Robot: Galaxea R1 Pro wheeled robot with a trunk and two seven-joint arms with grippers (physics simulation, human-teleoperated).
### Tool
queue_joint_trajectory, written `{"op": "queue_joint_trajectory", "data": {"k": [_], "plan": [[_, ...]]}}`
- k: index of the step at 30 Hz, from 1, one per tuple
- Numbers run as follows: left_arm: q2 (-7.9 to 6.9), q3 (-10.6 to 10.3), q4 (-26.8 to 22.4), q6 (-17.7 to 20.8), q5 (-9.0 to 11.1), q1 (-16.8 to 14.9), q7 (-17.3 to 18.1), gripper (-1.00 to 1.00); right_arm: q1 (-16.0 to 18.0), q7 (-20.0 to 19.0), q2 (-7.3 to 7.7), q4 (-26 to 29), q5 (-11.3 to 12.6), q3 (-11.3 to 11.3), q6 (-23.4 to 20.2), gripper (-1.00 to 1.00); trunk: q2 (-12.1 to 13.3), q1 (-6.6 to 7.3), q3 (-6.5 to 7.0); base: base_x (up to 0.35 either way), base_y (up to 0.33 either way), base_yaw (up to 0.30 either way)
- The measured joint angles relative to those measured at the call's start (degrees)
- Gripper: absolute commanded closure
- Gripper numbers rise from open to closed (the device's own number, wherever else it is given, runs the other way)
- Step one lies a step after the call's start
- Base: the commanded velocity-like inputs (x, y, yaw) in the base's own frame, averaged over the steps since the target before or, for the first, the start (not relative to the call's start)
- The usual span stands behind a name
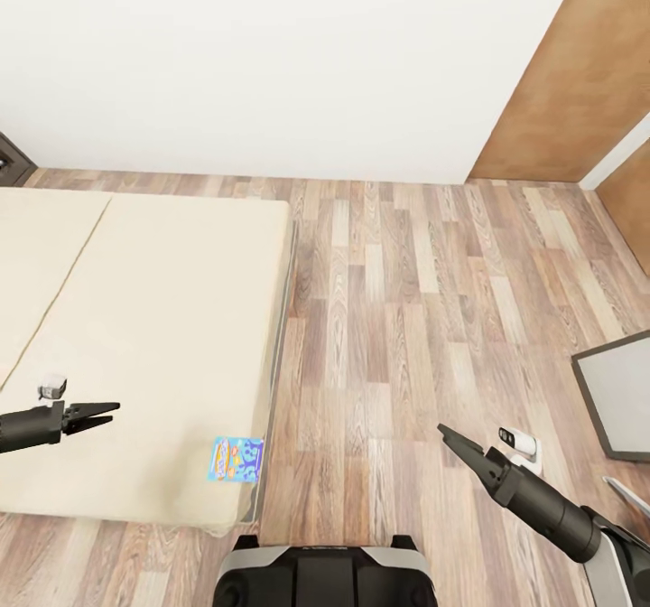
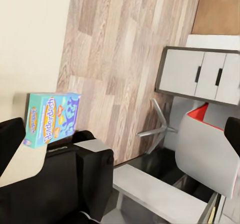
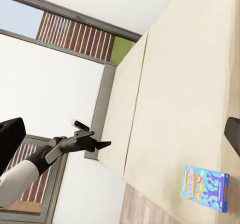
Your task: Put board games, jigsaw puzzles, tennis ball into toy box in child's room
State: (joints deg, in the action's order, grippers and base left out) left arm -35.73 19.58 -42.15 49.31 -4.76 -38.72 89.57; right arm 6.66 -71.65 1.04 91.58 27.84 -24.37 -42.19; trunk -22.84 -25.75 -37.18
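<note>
A blue board game [image 1: 236, 459] lies flat on the beige bed [image 1: 153, 318], at the mattress corner nearest my base. My left gripper [image 1: 110, 413] hovers over the bed to the left of that box, open and empty. Over the wood floor to the box's right, my right gripper [image 1: 449, 435] is also open and holds nothing. The left wrist view has the same box [image 2: 52, 119] at the mattress edge. In the right wrist view the box [image 3: 206, 188] lies on the bed [image 3: 190, 84], with my left gripper [image 3: 102, 144] beyond it. A table corner [image 1: 623, 399] shows at the right.
Wood floor [image 1: 406, 300] runs between the bed and the table corner. A white wall lies ahead, with a brown panel [image 1: 578, 74] at its right. In the left wrist view, white drawers [image 2: 200, 76] and grey chair legs [image 2: 155, 129] stand near my base.
</note>
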Motion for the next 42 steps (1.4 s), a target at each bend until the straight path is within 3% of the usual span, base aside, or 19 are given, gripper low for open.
{"op": "queue_joint_trajectory", "data": {"k": [17,42], "plan": [[0.47,-0.4,0.0,0.0,0.0,0.0,0.0,-1.00,0.0,-0.5,0.10,0.0,0.0,-1.9,-0.2,-1.00,0.0,0.00,1.61,0.000,0.000,0.000],[2.27,-0.5,0.0,0.0,0.0,0.0,0.0,-1.00,0.0,-0.6,0.19,0.0,0.2,-2.0,-0.3,-1.00,0.0,0.00,3.99,0.000,0.000,0.000]]}}
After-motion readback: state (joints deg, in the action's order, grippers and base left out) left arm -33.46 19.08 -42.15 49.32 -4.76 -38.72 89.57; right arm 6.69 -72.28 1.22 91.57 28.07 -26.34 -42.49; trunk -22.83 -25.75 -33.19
